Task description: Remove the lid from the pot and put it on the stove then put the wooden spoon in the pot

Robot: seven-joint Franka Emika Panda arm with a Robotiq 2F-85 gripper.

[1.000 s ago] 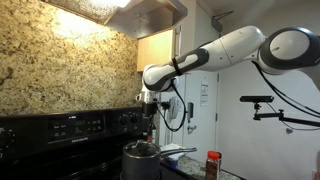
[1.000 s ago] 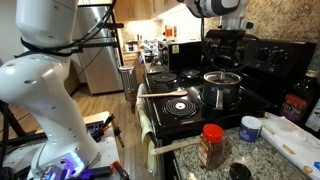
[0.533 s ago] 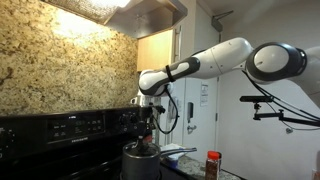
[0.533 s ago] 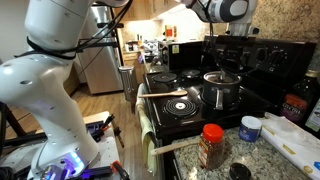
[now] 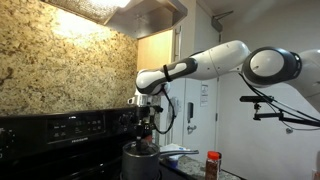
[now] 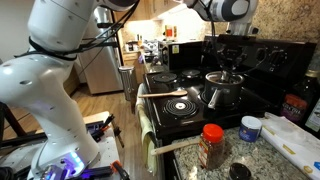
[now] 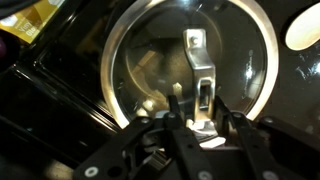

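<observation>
The dark pot (image 6: pixel 222 96) (image 5: pixel 141 162) stands on the black stove (image 6: pixel 178 108), with the shiny lid (image 6: pixel 222 77) (image 7: pixel 150 60) on it. My gripper (image 6: pixel 226 68) (image 5: pixel 146 136) hangs straight down over the lid's middle. In the wrist view the gripper (image 7: pixel 197 103) has its fingers on either side of the lid's metal handle (image 7: pixel 200 65). The right finger is against the handle, and a slit of light shows on the left, so the grip is unclear. The wooden spoon (image 6: pixel 176 93) lies on the stove top, in front of the pot.
A red-capped bottle (image 6: pixel 211 145) (image 5: pixel 212 164), a small blue jar (image 6: pixel 250 128) and a dark bottle (image 6: pixel 296 102) stand on the granite counter beside the stove. The stove's back panel (image 5: pixel 70 126) rises behind the pot. A cloth (image 6: pixel 150 135) hangs at the stove's front.
The gripper has come down onto the lid, and its fingers have drawn in from wide open to close around the handle. The pot has turned slightly; the spoon has stayed put.
</observation>
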